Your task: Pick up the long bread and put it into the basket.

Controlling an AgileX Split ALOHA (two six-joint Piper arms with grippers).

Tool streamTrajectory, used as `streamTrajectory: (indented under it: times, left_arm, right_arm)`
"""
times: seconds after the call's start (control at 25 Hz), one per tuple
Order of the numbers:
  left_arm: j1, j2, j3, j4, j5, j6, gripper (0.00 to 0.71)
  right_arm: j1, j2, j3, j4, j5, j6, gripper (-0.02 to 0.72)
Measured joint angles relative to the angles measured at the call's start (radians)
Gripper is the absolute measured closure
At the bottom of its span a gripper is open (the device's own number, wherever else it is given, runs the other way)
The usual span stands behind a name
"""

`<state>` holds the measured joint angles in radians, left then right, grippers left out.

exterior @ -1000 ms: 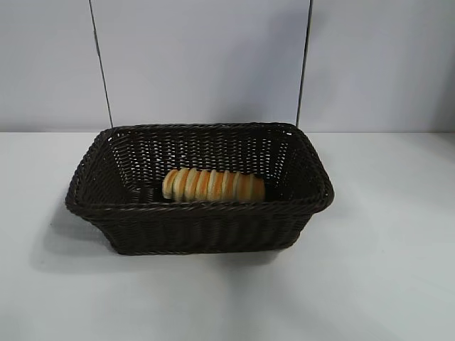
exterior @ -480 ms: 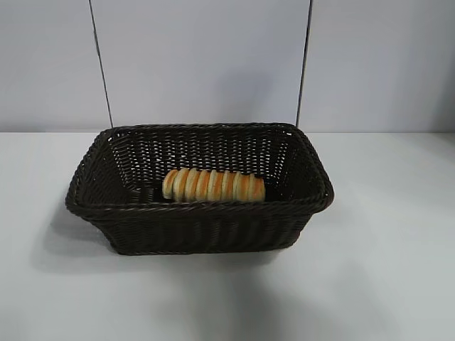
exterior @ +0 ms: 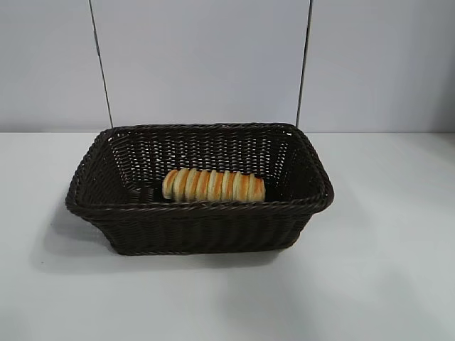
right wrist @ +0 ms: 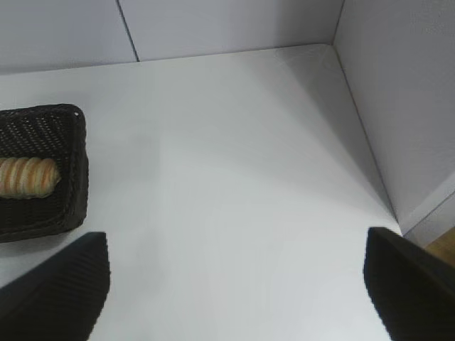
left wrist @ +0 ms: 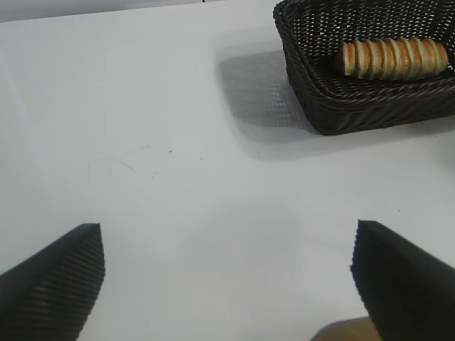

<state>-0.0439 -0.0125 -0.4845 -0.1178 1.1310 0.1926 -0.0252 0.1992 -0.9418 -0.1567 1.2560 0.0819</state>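
The long bread [exterior: 213, 185], golden with orange-brown ridges, lies lengthwise on the floor of the dark brown wicker basket [exterior: 199, 222] at the table's middle. No arm appears in the exterior view. In the left wrist view the basket [left wrist: 334, 106] with the bread [left wrist: 394, 58] is well away from my left gripper [left wrist: 229, 256], which stands open over bare table. The right wrist view shows one end of the basket [right wrist: 50, 213] and of the bread [right wrist: 27, 177], apart from my right gripper [right wrist: 237, 263], also open and holding nothing.
A white tabletop [exterior: 384, 270] surrounds the basket, backed by a pale panelled wall [exterior: 206, 64]. A side wall [right wrist: 405, 106] closes off the table's corner in the right wrist view.
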Motion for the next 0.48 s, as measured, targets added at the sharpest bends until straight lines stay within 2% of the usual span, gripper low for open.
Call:
streamTrajectory:
  times: [0.24,0.48]
  left_arm:
    - [0.0,0.0,0.0,0.0,0.0,0.0,0.028]
    - [0.0,0.0,0.0,0.0,0.0,0.0,0.028]
  right_arm:
    - [0.0,-0.145,0.155,0.004,-0.021,0.001,0.008]
    - [0.0,-0.212,0.288,0.075,-0.026,-0.016,0.008]
